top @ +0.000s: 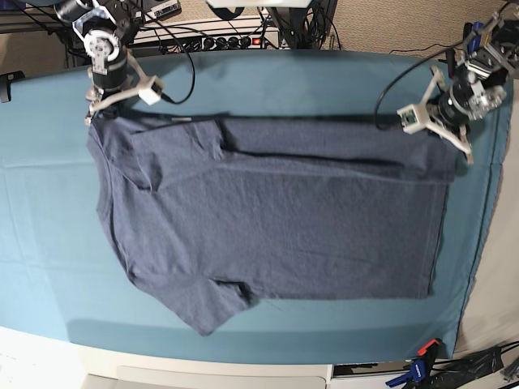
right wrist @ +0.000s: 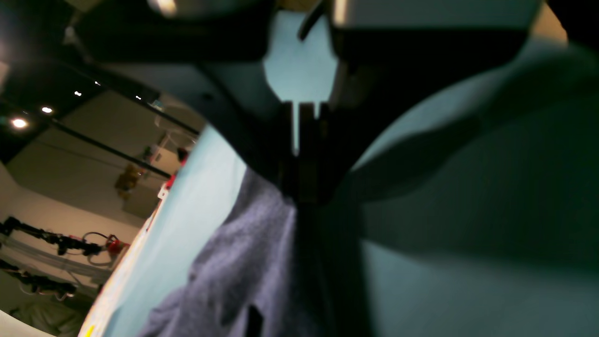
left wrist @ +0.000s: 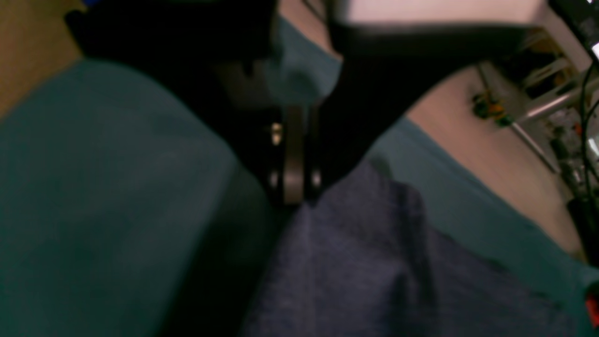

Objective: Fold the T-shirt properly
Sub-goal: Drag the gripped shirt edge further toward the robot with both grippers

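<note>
The blue-grey T-shirt (top: 268, 219) lies spread on the teal cloth (top: 49, 211), its far edge doubled over in a long fold. My left gripper (top: 462, 152) is at the shirt's far right corner, and in the left wrist view its fingers (left wrist: 292, 187) are shut on the fabric (left wrist: 374, 262). At the shirt's far left corner is my right gripper (top: 92, 116). In the right wrist view that gripper's fingers (right wrist: 304, 182) pinch the T-shirt (right wrist: 243, 262), which hangs from them. One sleeve (top: 215, 308) points toward the front edge.
A power strip (top: 235, 39) and cables (top: 182, 73) run along the back of the table. Clamps (top: 418, 369) sit at the front right corner. The cloth's right edge (top: 486, 243) hangs near the wall.
</note>
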Robot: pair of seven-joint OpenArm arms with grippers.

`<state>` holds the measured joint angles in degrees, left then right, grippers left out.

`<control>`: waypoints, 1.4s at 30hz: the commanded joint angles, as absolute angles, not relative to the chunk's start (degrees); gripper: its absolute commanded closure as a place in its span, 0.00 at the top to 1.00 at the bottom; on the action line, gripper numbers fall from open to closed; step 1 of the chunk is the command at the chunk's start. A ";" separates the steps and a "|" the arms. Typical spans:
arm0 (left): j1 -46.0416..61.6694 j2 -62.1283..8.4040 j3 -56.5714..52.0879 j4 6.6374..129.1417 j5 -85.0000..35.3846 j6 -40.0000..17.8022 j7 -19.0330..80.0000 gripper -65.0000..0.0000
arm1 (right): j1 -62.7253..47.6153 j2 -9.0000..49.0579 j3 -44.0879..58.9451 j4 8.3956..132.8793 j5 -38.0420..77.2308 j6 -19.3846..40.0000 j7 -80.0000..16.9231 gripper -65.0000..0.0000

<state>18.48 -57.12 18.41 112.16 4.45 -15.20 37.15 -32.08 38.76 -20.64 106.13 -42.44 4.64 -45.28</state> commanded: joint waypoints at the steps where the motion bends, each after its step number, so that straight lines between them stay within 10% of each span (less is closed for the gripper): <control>1: 19.27 -58.43 17.91 113.36 4.89 -14.83 37.74 0.00 | -33.34 39.72 -20.14 106.94 -44.10 3.75 -46.72 0.00; 42: 34.46 -58.37 17.82 119.33 11.81 -10.04 41.17 0.00 | -51.27 39.83 -8.51 111.72 -48.90 0.16 -47.57 0.00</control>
<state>34.39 -57.30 18.31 118.67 10.90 -10.72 39.48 -50.83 39.03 -9.19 111.07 -47.99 1.04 -46.19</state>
